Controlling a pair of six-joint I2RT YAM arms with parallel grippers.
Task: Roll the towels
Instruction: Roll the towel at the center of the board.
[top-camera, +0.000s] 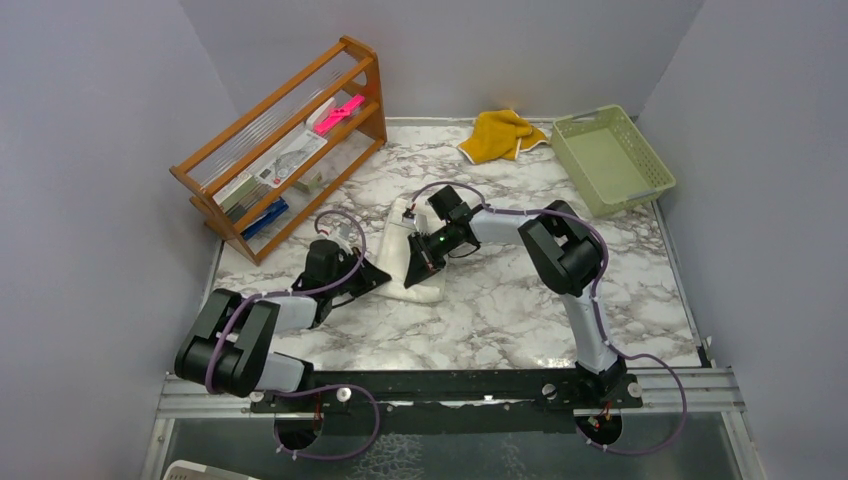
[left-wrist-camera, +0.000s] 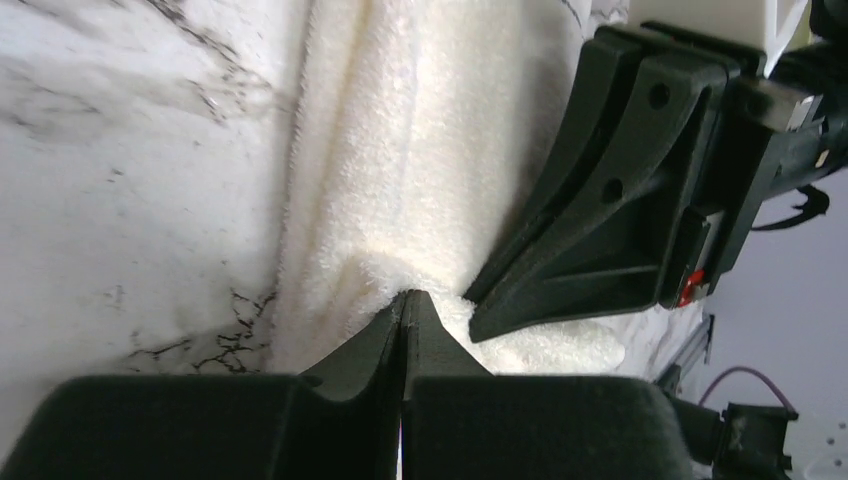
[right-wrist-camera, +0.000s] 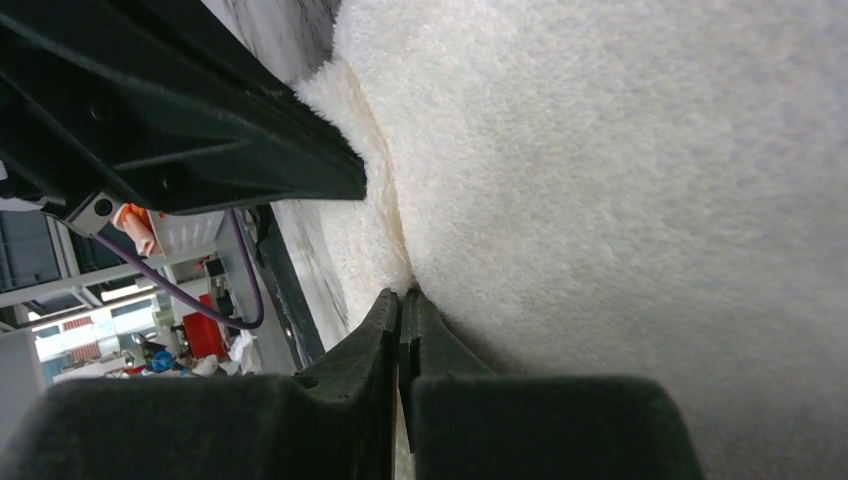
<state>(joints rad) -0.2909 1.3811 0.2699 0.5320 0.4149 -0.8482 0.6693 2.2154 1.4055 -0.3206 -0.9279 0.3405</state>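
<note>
The marble-patterned desk (top-camera: 520, 300) is shut in by grey walls (top-camera: 90, 150) on the left, far and right sides, and by a metal rail (top-camera: 450, 392) along the near edge. Open marble is seen on the near right and in front of both arms. The far left corner is taken by an orange-brown wooden rack (top-camera: 285, 140) set at a slant, in which a bright pink object (top-camera: 340, 112) and printed sheets (top-camera: 290, 160) are kept; the print is too small to be read. The far right corner is filled by a pale green slotted plastic basket (top-camera: 585, 115). Near it, against the far edge, a mustard-yellow cloth towel (top-camera: 500, 135) is seen crumpled, well apart from both arms.

The cream-white terry towel (top-camera: 422, 292) is laid as a narrow folded strip in the middle of the desk, its long edges running from near to far. It is met from the left by the left hand (left-wrist-camera: 403, 297), whose jaws are pressed fully together on a raised tuck of cloth at the strip's near end. The right hand (right-wrist-camera: 403, 292) is set on the same towel just beside the left one. Its jaws are likewise closed, the tips buried in a crease along the towel's edge — whether cloth is caught between them cannot be told.
</note>
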